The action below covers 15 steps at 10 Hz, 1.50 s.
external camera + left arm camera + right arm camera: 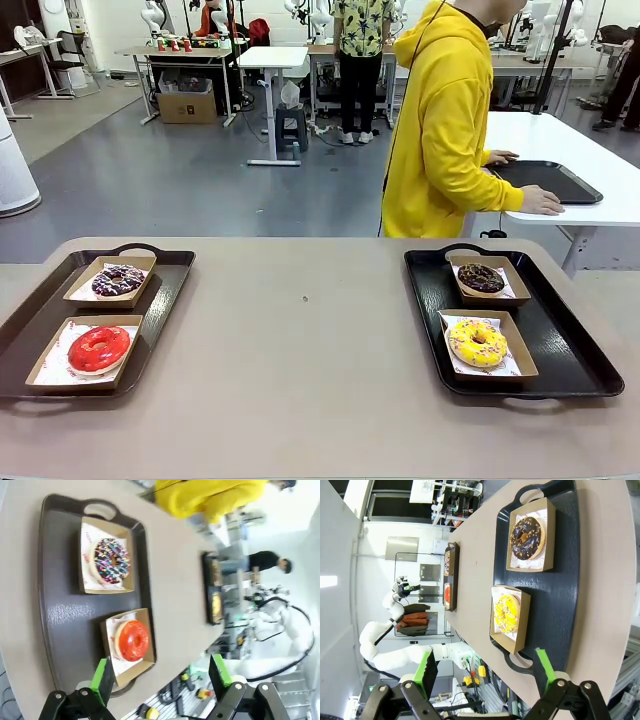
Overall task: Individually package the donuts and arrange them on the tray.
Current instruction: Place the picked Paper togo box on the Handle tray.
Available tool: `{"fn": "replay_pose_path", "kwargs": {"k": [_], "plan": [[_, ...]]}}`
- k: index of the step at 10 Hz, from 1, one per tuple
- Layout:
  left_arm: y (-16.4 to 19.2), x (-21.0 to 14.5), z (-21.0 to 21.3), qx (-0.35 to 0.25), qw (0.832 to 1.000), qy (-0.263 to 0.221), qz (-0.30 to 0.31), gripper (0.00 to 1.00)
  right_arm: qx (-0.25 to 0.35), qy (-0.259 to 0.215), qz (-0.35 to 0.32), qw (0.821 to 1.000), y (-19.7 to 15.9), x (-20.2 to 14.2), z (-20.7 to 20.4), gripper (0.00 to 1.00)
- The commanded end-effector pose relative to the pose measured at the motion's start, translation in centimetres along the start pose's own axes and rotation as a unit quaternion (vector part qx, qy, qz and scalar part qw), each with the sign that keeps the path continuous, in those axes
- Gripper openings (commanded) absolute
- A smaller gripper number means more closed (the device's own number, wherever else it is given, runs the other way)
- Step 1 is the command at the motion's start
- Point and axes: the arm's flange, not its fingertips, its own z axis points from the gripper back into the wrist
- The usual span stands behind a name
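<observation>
Donuts are what we're here for, so from our hands outward: our left hand (162, 680) hangs released, green pads spread wide, gripping nothing, short of the glossy red ring donut (132, 640) in its shallow paper-lined cardboard box (131, 671). Beyond it on the dark brown tray (62, 615) sits the purple-brown white-flecked donut (112, 560). Our right hand (487, 672) is equally wide and empty, short of the black tray (565, 605) with the yellow-iced sprinkled donut (507, 613) and the dark chocolate donut (527, 537), each boxed. We reckon these are light, soft, sticky-topped and easily crushed; better to pinch a box's stiff wall than the icing. Both trays rest on the beige surface (300, 350).
</observation>
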Motion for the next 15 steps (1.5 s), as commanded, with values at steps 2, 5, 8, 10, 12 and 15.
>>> {"fn": "replay_pose_path", "kwargs": {"k": [2,5,8,10,12,15], "plan": [[4.7,-0.5,1.8,-0.080,0.995,-0.023,0.049,0.99,-0.002,0.006,-0.002,1.000,0.2,-0.2,0.1,1.00],[8.1,-0.5,2.7,-0.086,0.992,-0.008,0.094,0.99,-0.002,0.006,-0.002,1.000,0.2,-0.2,0.1,1.00],[7.8,-1.9,1.7,-0.078,0.993,-0.009,0.092,0.99,-0.002,0.006,-0.002,1.000,0.2,-0.2,0.1,1.00],[7.8,-1.9,1.7,-0.078,0.993,-0.009,0.092,0.99,-0.002,0.006,-0.002,1.000,0.2,-0.2,0.1,1.00],[7.8,-1.9,1.7,-0.078,0.993,-0.009,0.092,0.99,-0.002,0.006,-0.002,1.000,0.2,-0.2,0.1,1.00],[7.8,-1.9,1.7,-0.078,0.993,-0.009,0.092,0.99,-0.002,0.006,-0.002,1.000,0.2,-0.2,0.1,1.00]]}}
